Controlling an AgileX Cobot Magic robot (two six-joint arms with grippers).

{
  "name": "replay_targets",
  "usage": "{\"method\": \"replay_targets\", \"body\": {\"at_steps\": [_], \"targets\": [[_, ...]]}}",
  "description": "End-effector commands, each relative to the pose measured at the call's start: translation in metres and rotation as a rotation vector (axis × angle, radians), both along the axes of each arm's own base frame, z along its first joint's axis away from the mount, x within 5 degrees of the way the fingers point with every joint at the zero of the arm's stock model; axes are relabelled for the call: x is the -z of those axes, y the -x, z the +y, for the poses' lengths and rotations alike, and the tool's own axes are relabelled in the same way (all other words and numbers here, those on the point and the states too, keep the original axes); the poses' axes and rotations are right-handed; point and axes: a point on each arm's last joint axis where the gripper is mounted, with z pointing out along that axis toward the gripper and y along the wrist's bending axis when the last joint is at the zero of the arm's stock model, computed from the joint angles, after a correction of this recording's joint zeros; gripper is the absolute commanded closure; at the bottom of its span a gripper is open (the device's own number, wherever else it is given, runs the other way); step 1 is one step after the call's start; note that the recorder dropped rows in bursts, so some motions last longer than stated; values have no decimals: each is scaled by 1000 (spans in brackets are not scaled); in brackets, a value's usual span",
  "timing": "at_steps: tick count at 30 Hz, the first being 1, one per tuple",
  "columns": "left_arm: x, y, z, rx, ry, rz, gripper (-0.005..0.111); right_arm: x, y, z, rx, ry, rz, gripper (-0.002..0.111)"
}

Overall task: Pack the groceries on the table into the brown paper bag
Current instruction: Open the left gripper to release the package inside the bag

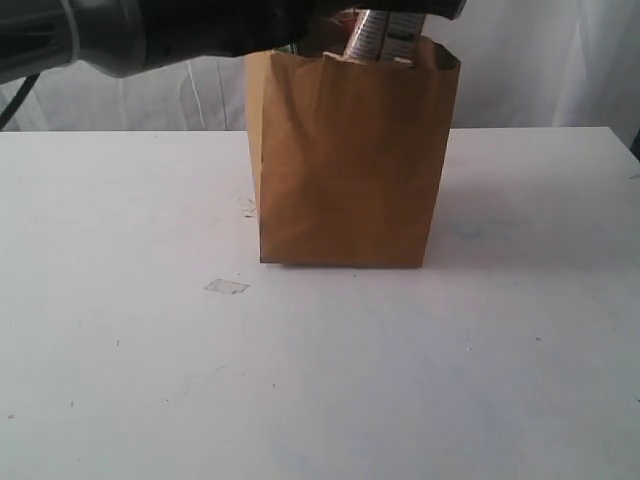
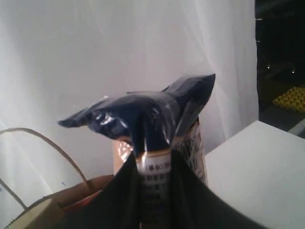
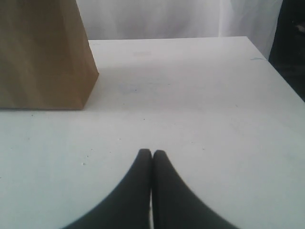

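One small pale scrap (image 1: 226,287) lies flat on the near stretch of the large flat white desk (image 1: 420,390), whose surface shows faint scuffs and specks. Farther back, the tall plain kraft-brown paper bag (image 1: 345,170) stands upright on the desk. At its open mouth the long cream-and-black packet (image 1: 385,35) pokes up, tilted, its lower part hidden behind the rim. The grey left arm (image 1: 150,35) reaches in from the left over the bag's top. In the left wrist view, the left claw (image 2: 153,155) is clenched on the packet just below its crinkled dark top, with a twisted paper handle (image 2: 52,143) of the bag nearby. The right claw (image 3: 152,153) is outside the exterior view. Its own camera shows two black fingertips pressed together, grasping nothing, low over bare desk and apart from the bag. Behind the desk hangs a white curtain (image 1: 540,60).
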Motion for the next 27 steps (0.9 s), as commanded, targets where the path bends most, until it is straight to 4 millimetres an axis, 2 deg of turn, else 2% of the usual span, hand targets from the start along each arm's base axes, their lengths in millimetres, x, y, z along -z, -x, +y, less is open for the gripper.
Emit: {"method": "replay_targets", "body": {"at_steps": [1,11,18,20,21,23,25,27], "targets": [[-10,7,2,51,32,-6,107,0,0,0,2,2,-15,108],[-8,6,4,41,29,-2,107,0,0,0,2,2,-15,108],[-7,2,9,-31,37,23,105,0,0,0,2,2,-15,108],[-7,2,9,-31,37,23,94,0,0,0,2,2,-15,108],[-7,2,9,-31,37,23,83,0,0,0,2,2,-15,108],[-7,2,9,-33,36,24,67,0,0,0,2,2,-15,108],[-7,2,9,-33,36,24,61,0,0,0,2,2,-15,108],[-3,2,9,-38,29,31,61,0,0,0,2,2,-15,108]]}}
